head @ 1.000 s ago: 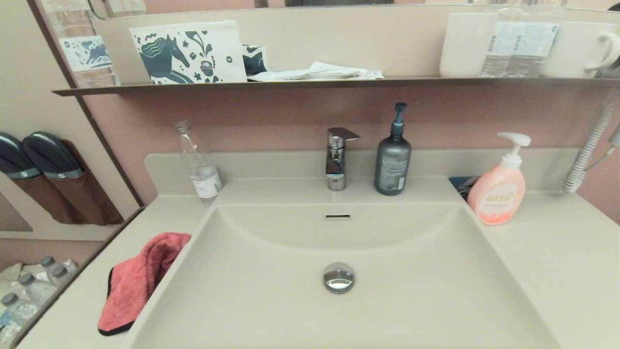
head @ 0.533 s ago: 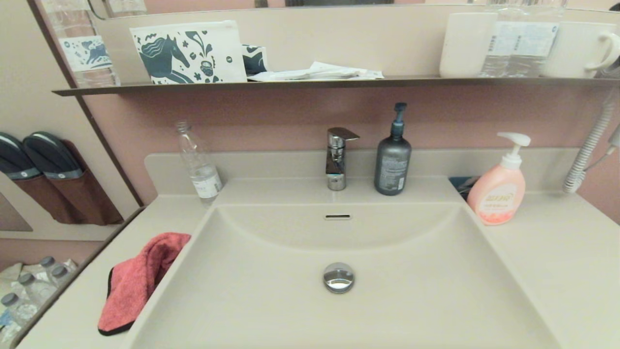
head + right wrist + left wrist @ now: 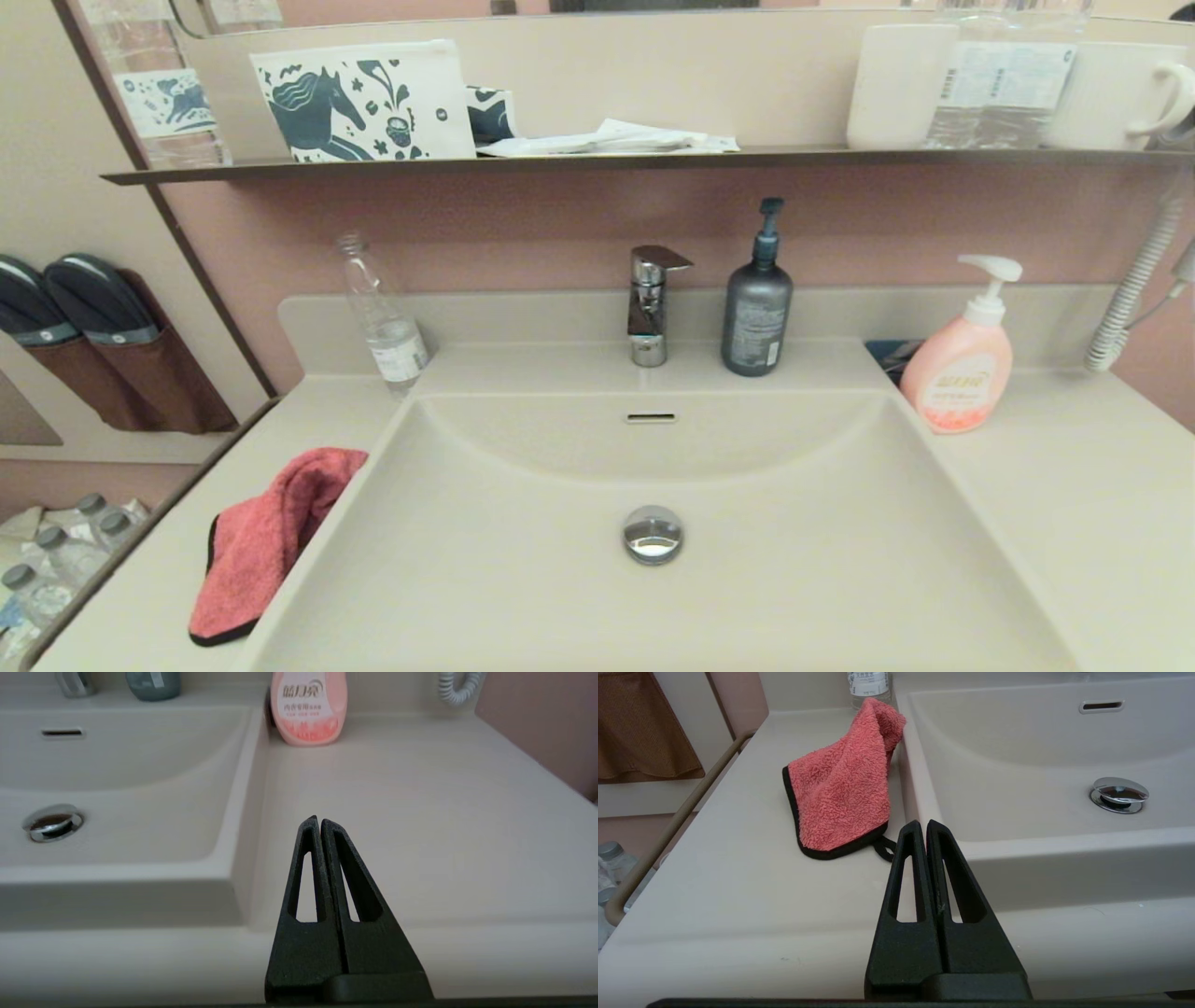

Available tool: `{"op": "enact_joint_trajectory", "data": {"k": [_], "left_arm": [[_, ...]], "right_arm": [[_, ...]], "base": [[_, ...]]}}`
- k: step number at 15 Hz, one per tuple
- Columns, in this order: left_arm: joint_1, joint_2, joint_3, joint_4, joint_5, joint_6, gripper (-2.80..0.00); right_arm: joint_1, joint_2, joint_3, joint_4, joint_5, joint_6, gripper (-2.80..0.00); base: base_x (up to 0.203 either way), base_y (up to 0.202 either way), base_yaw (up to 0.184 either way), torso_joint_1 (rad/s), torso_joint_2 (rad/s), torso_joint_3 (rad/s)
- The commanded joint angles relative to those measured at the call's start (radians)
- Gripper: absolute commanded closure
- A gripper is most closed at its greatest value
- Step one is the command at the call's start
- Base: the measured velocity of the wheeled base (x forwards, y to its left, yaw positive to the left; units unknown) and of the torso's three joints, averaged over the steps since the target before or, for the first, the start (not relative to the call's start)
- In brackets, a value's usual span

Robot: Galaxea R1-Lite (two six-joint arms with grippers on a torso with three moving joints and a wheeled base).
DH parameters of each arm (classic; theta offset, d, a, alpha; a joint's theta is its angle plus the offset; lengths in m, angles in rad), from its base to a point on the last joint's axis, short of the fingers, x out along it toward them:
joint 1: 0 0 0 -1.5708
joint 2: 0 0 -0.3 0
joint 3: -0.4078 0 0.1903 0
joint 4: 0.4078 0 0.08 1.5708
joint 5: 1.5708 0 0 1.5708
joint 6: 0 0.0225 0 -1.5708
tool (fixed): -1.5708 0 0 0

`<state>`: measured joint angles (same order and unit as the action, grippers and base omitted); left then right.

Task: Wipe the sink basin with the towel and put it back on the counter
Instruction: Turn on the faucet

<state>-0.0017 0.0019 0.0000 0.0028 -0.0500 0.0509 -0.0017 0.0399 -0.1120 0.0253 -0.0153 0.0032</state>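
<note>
The coral-red towel [image 3: 266, 537] with black trim lies crumpled on the counter [image 3: 149, 597] just left of the sink basin [image 3: 747, 560], its upper fold leaning on the basin's rim. In the left wrist view the towel [image 3: 843, 784] lies ahead of my left gripper [image 3: 923, 823], which is shut and empty, short of the towel's black loop. The chrome drain plug [image 3: 653, 534] sits mid-basin. My right gripper [image 3: 318, 820] is shut and empty over the right part of the counter [image 3: 420, 812]. Neither gripper shows in the head view.
A clear bottle [image 3: 383, 313], the chrome tap [image 3: 650, 303] and a dark pump bottle [image 3: 757, 299] stand along the back edge. A pink soap bottle [image 3: 962, 359] stands at the basin's right. A dark shelf [image 3: 597, 161] with mugs hangs above. A coiled cord [image 3: 1134, 289] hangs at far right.
</note>
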Motion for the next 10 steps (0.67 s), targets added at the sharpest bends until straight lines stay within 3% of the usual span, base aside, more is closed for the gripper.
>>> {"op": "enact_joint_trajectory", "data": {"k": [1, 7, 10], "left_arm": [[0.0, 0.0, 0.0, 0.0, -0.001, 0.001, 0.0], [0.0, 0.0, 0.0, 0.0, -0.001, 0.0, 0.0], [0.0, 0.0, 0.0, 0.0, -0.001, 0.0, 0.0]], "right_arm": [[0.002, 0.106, -0.061, -0.002, 0.002, 0.0, 0.0], [0.005, 0.499, -0.303, -0.022, 0.091, 0.008, 0.0], [0.018, 0.716, -0.422, -0.098, 0.141, 0.007, 0.0]], "base": [[0.0, 0.0, 0.0, 0.0, 0.0, 0.0], [0.0, 0.0, 0.0, 0.0, 0.0, 0.0], [0.0, 0.0, 0.0, 0.0, 0.0, 0.0]]}}
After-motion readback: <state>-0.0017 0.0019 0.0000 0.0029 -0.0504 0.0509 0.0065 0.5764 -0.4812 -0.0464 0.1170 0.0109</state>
